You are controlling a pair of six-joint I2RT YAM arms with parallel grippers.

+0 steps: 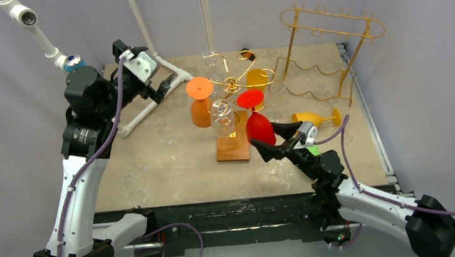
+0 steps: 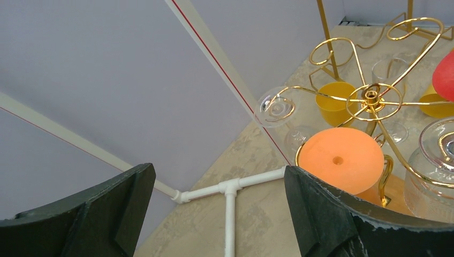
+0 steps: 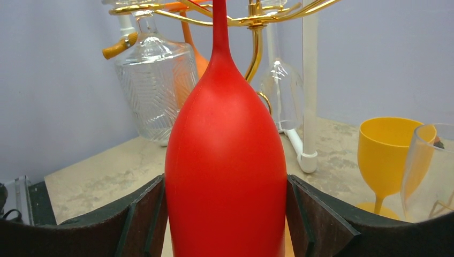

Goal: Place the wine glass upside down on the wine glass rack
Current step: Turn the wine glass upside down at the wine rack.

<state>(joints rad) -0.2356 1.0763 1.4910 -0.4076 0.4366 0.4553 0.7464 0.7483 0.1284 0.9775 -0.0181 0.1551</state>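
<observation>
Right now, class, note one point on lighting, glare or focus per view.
Top external: even light, faint shadows, clear glass hard to make out. Left wrist: glints on the gold rack. Right wrist: the red glass fills the centre, soft sheen.

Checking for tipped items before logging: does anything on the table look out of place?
Yes: a yellow wine glass lies on its side on the table, just right of the red wine glass. The other glasses stand or hang.
</observation>
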